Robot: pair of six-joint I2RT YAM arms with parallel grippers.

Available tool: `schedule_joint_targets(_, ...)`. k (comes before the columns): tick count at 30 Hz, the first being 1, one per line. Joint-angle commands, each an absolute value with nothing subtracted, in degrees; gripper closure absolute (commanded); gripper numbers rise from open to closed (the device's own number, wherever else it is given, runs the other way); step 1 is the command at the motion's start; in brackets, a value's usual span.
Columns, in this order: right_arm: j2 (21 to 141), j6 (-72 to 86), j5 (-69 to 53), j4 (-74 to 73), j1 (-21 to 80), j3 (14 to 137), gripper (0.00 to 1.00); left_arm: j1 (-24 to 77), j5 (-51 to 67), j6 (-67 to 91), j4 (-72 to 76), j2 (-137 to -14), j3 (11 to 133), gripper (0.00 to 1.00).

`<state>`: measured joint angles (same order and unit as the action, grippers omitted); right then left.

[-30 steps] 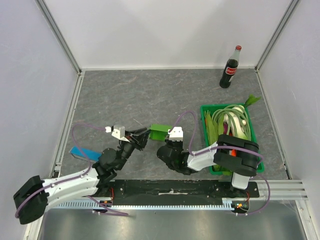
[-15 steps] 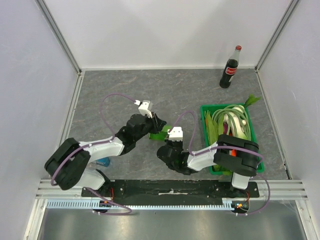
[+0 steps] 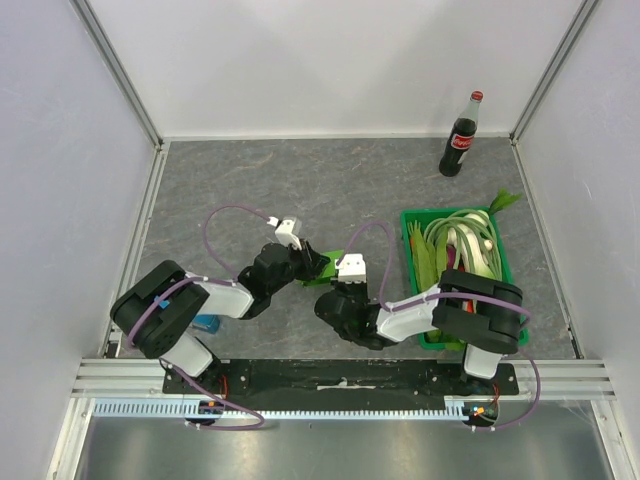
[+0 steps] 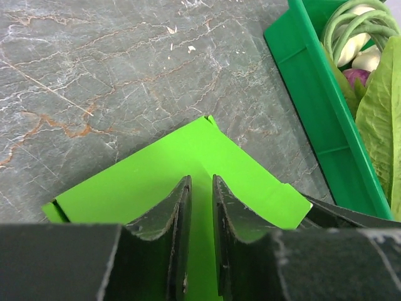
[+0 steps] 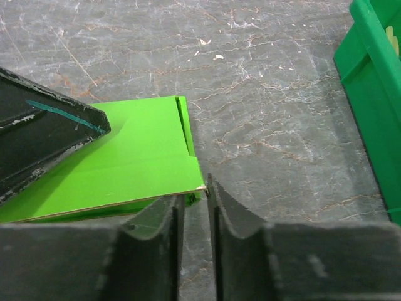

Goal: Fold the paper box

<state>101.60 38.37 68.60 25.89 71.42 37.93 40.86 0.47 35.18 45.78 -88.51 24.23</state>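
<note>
Left wrist: my left gripper (image 4: pixel 201 179) sits over the paper box (image 4: pixel 150 172). Jaws are a narrow slit apart, with green card showing through the slit. Can't tell if the tips touch it. The box lies flat on the grey table (image 4: pixel 94 69), one corner pointing straight away from me and its edges running back to either side. The green crate (image 4: pixel 310 88) is at upper right, apart from the card. It holds coiled green stalks (image 4: pixel 351 28), white bulbs (image 4: pixel 369 59), something purple, and a broad leaf (image 4: pixel 379 125).

Right wrist: my right gripper (image 5: pixel 193 190) has its jaws slightly spread, nothing pinched. The card's near right corner sits just at the tips. From here the long axis runs left-right. There is a crease and a narrow flap at the right end, and the near edge looks a bit raised, with shadow under it. A left finger lies on the card's left part. Only the crate wall shows, at the right edge, contents out of view.

Top: the box is a small green patch between the two grippers, near centre, left of the crate and not touching it. It is mostly covered, so its axis is unclear. The crate is full of long pale-green stalks and leaves, one leaf tip poking over the far right corner. A cola bottle (image 3: pixel 461 138) stands upright at far right. A blue block (image 3: pixel 207 322) peeks out beside my left arm.
</note>
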Motion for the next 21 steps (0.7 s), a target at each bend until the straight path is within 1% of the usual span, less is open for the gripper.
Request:
schedule_joint_targets(1, 95.5, 40.2, 67.9, 20.0, 71.5, 39.2, 0.69, 40.9, 0.5, 37.1, 47.8, -90.8, 22.0, 0.74)
schedule_joint_targets(2, 94.3, 40.2, 67.1, 18.6, 71.6, 39.2, 0.66, 41.0, 0.6, 37.2, 48.1, -91.1, 21.9, 0.74)
schedule_joint_targets(4, 89.6, 40.3, 65.4, 13.7, 71.6, 38.6, 0.55, 41.0, 0.6, 37.0, 48.0, -91.3, 22.1, 0.74)
schedule_joint_targets(6, 84.2, 38.1, 63.2, 11.4, 71.6, 37.5, 0.42, 40.9, 0.8, 36.8, 48.2, -92.3, 22.5, 0.74)
schedule_joint_targets(8, 80.6, 37.4, 60.7, 8.2, 71.6, 36.3, 0.36, 41.0, 1.1, 36.8, 48.7, -93.1, 22.7, 0.75)
schedule_joint_targets(9, 76.9, 37.2, 59.8, 5.4, 71.5, 35.3, 0.30, 41.0, 1.1, 37.0, 48.9, -93.8, 22.7, 0.75)
schedule_joint_targets(11, 73.1, 36.0, 55.7, 2.3, 70.1, 35.0, 0.27, 41.0, 1.4, 37.2, 49.9, -94.3, 22.6, 0.75)
schedule_joint_targets(12, 69.9, 34.0, 53.1, 0.6, 69.1, 34.9, 0.25, 41.0, 1.6, 37.2, 50.1, -94.7, 22.4, 0.75)
schedule_joint_targets(13, 68.5, 33.6, 47.4, 0.1, 67.6, 35.3, 0.25, 41.0, 1.8, 37.3, 50.4, -94.8, 22.2, 0.75)
schedule_joint_targets(15, 64.4, 32.1, 41.6, -2.7, 62.9, 36.1, 0.23, 41.0, 1.9, 37.4, 50.9, -95.0, 21.7, 0.75)
schedule_joint_targets(16, 63.7, 31.1, 35.8, -2.0, 60.7, 36.4, 0.23, 41.1, 1.8, 37.4, 51.2, -95.0, 21.2, 0.75)
schedule_joint_targets(17, 63.4, 30.3, 24.7, -0.5, 55.9, 36.9, 0.22, 41.2, 1.5, 37.5, 51.3, -95.1, 20.9, 0.75)
schedule_joint_targets(19, 65.2, 29.3, 14.8, 1.7, 52.5, 39.5, 0.23, 41.1, 0.9, 37.4, 51.3, -94.8, 20.4, 0.75)
schedule_joint_targets(20, 66.7, 28.8, 7.1, 2.2, 50.2, 40.7, 0.23, 41.2, 0.7, 37.0, 51.2, -94.8, 20.2, 0.75)
schedule_joint_targets(21, 70.6, 28.3, 3.9, 2.5, 49.4, 43.0, 0.24, 41.1, 0.3, 36.9, 51.1, -94.9, 20.0, 0.75)
